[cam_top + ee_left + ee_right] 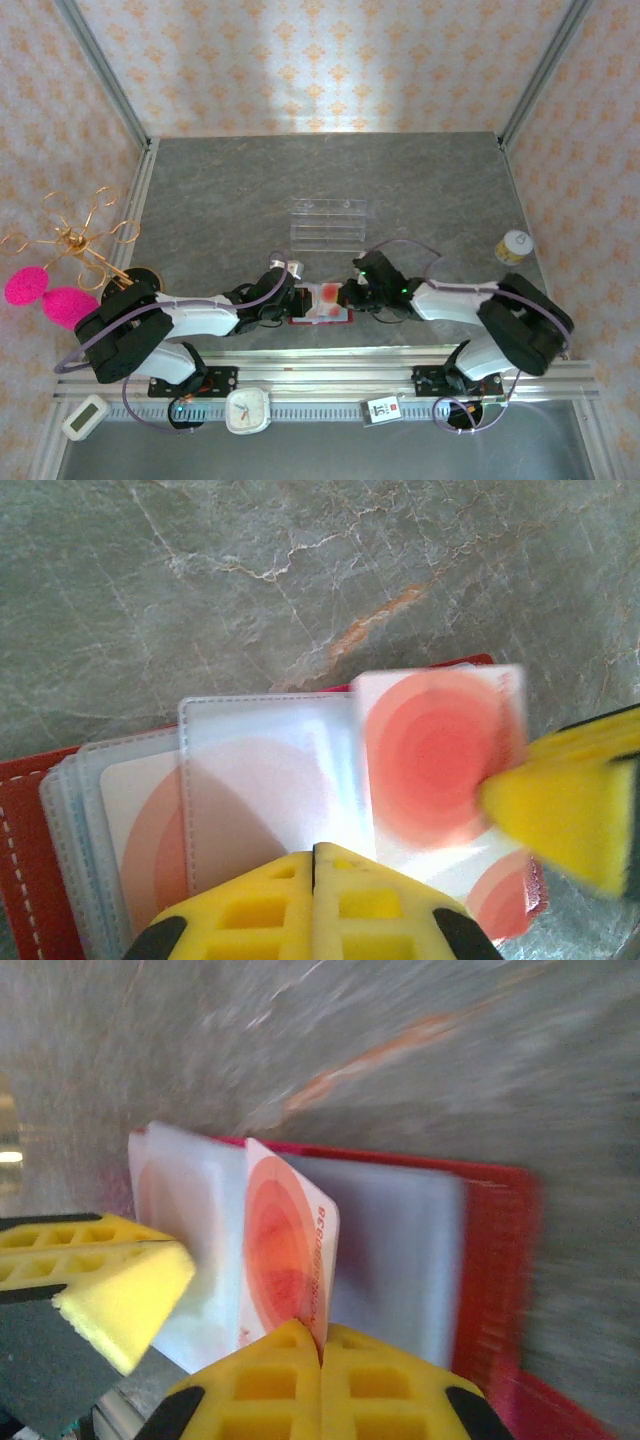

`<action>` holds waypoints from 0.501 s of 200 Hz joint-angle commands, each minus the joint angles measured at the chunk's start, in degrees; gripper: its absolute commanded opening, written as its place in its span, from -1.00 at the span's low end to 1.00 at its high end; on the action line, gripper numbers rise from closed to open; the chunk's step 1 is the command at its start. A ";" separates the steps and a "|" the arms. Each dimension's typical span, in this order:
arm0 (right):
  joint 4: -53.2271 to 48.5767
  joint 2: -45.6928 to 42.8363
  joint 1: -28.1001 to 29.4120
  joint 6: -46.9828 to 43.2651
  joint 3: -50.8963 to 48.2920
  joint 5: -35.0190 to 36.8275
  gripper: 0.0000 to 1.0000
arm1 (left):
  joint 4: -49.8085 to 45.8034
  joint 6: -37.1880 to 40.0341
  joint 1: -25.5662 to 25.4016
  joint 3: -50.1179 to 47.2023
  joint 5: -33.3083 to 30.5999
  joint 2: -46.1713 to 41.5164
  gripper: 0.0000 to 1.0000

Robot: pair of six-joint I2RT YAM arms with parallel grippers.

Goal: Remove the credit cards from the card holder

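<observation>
The card holder [320,319], a red book-style wallet, lies open on the table between both arms, its clear sleeves [260,780] fanned out. My left gripper [315,848] is shut, its tips resting on a clear sleeve. My right gripper [322,1332] is shut on the edge of a pale credit card [285,1260] with a red round mark. That card stands tilted up out of the wallet [500,1260]. The same card [440,755] looks blurred in the left wrist view, beside a right finger [565,805]. More cards with red marks sit inside the sleeves.
A clear acrylic stepped rack [328,222] stands behind the wallet. A small yellow jar with a white lid [514,246] is at the right. A gold wire stand with pink pom-poms [60,285] is at the left. A white clock [247,410] lies on the front rail.
</observation>
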 commanded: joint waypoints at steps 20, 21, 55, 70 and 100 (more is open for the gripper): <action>-7.12 -12.85 -1.87 -4.35 -0.59 3.97 -1.00 | -3.77 -0.24 0.33 1.97 -2.27 -4.55 -0.98; -7.12 -13.24 -1.91 -4.51 -0.55 3.97 -1.00 | -3.73 -0.24 0.37 2.06 -2.25 -4.86 -0.97; -1.67 -21.89 -2.39 -6.58 0.47 3.94 -1.00 | 3.51 0.10 3.69 2.44 0.39 -13.32 -0.37; 4.03 -24.87 -2.48 -5.86 -0.09 2.94 -1.00 | 7.78 -0.39 5.78 1.56 3.51 -16.15 -0.15; 11.63 -26.90 -2.48 -4.60 0.15 1.65 -1.00 | 17.95 -3.58 7.44 -1.87 7.69 -20.13 0.21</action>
